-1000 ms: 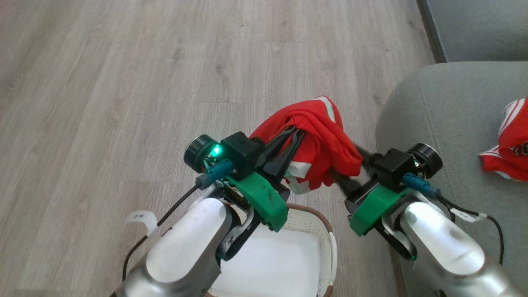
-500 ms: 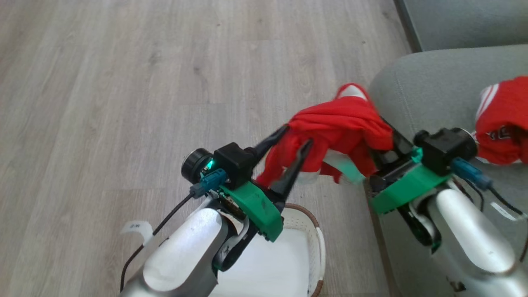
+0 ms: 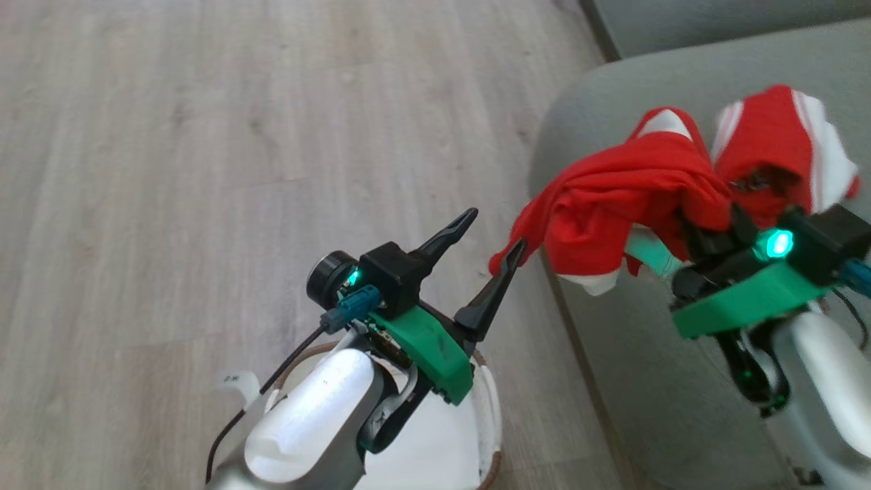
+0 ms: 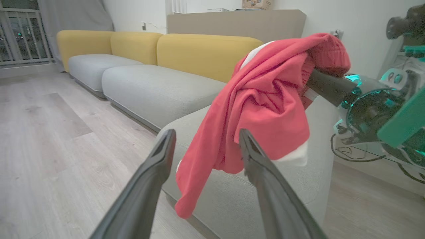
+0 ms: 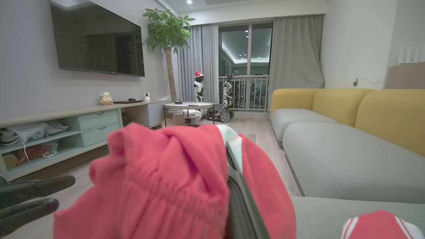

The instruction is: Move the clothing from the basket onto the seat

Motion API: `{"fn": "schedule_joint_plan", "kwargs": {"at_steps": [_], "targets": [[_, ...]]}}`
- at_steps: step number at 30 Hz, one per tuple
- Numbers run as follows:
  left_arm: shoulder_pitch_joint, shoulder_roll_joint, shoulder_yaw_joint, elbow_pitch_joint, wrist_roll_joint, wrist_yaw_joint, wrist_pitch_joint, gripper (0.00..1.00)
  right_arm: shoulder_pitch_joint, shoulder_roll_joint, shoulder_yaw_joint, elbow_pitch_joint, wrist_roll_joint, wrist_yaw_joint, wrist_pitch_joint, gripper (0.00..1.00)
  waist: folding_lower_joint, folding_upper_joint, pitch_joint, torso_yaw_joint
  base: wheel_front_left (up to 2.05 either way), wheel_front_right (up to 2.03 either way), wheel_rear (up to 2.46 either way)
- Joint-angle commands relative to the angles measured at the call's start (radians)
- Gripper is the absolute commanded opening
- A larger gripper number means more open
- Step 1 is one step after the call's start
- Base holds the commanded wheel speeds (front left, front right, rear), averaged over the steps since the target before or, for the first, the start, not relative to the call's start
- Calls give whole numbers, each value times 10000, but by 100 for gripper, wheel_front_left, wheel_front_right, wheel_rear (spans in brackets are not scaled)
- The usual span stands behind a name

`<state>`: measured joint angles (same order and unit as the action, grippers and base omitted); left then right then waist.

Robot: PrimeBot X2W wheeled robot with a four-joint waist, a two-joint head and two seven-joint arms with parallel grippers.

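Right hand (image 3: pixel 711 231) pinched red jersey garment (image 3: pixel 612 204), left hand (image 3: pixel 495 230) spread; release looked safest well inside grey-green sofa cushion (image 3: pixel 612 340)'s rounded edge.

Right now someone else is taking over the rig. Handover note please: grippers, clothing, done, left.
Left gripper: open, holding nothing, above the basket.
Right gripper: shut on the held garment, which hangs in the air at the edge of the seat, not set down.
Done: the second garment lies on the seat.
Left: carry the held garment further over the seat and let go. The part of the basket in view shows no red, but the left arm hides the rest, so check it.
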<state>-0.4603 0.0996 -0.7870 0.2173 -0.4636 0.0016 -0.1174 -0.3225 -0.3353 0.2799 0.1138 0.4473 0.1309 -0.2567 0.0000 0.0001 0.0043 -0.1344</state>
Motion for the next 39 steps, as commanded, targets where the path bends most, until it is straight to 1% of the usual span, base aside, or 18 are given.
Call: {"fn": "schedule_joint_plan", "kwargs": {"at_steps": [1,5,9,13,22,31,35,39], "targets": [[-345,16,342,-270,-9,74,-139,100,-41,-239,-33,-438,88,-2,-51,0,0,-1,85,-359,0,0,0],[-445,8,312,-130,79,157,-231,100,216,-479,-353,-837,252,-2,-51,0,0,-1,227,-908,0,0,0],[-609,25,289,50,199,224,-320,100,434,-588,-755,-1188,383,-2,-51,0,0,-1,392,-1446,0,0,0],[-792,55,251,318,395,358,-399,100,635,-552,-1136,-1371,480,-2,-51,0,0,-1,546,-1957,0,0,0],[-994,-40,274,804,321,434,-599,100,997,-404,-1539,-1633,576,-2,-51,0,0,-1,830,-2927,0,0,0],[-1200,-99,185,1101,309,424,-728,100,1186,-356,-1830,-1730,691,-2,-51,0,0,-1,938,-3412,0,0,0],[-1238,-117,157,1173,294,427,-757,100,1184,-377,-1901,-1773,770,-2,-51,0,0,-1,955,-3471,0,0,0],[-1318,-146,98,1223,291,437,-765,100,1004,-530,-1993,-1741,925,-2,-51,0,0,-1,1065,-3473,0,0,0]]}}
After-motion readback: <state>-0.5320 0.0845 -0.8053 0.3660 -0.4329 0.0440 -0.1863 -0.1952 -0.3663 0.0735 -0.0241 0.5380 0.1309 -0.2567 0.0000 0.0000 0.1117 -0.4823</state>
